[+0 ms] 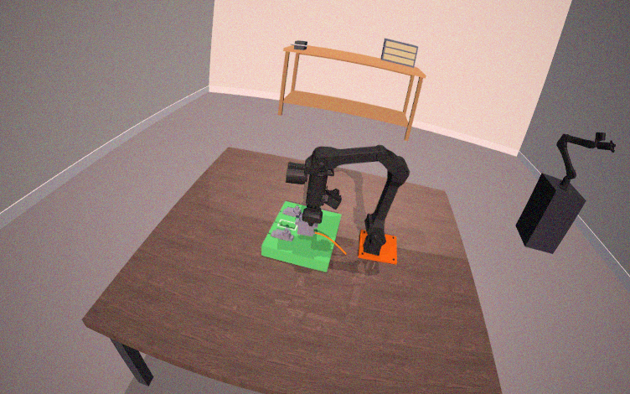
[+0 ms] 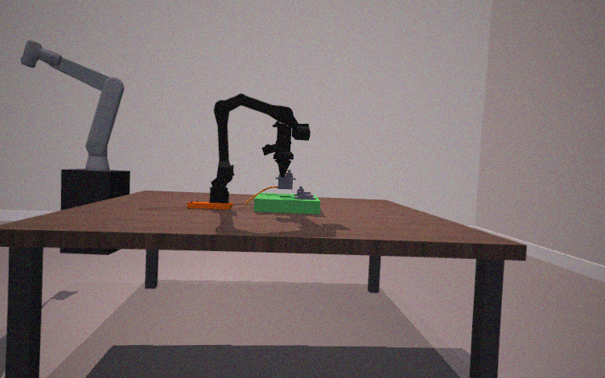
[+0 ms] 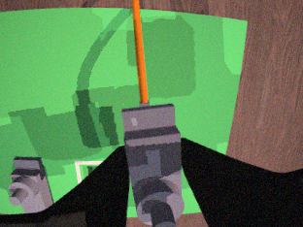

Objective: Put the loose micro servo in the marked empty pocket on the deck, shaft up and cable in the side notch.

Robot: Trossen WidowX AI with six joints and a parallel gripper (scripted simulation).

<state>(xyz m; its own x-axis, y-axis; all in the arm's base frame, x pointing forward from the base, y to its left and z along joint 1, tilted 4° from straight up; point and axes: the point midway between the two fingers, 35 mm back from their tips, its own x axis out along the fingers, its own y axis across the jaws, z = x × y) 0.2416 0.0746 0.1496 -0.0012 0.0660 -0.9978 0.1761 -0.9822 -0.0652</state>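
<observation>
My gripper (image 1: 312,223) (image 2: 283,175) (image 3: 152,148) is shut on the loose grey micro servo (image 1: 306,229) (image 2: 286,182) (image 3: 152,160). It holds the servo upright above the green deck (image 1: 294,260) (image 2: 286,205) (image 3: 44,44), with a gap below it in the exterior view and the output shaft up. The orange cable (image 1: 332,241) (image 2: 260,191) (image 3: 140,58) trails from the servo toward the arm's base. The white-outlined pocket (image 3: 89,163) lies left of the servo in the wrist view, partly hidden by a finger; it also shows in the top view (image 1: 286,229).
Two seated grey servos (image 1: 282,235) (image 1: 289,211) flank the pocket. One seated servo (image 3: 30,189) shows at the lower left of the wrist view. The arm's orange base plate (image 1: 387,249) (image 2: 209,205) stands beside the deck on the brown table (image 1: 239,303) (image 2: 154,228).
</observation>
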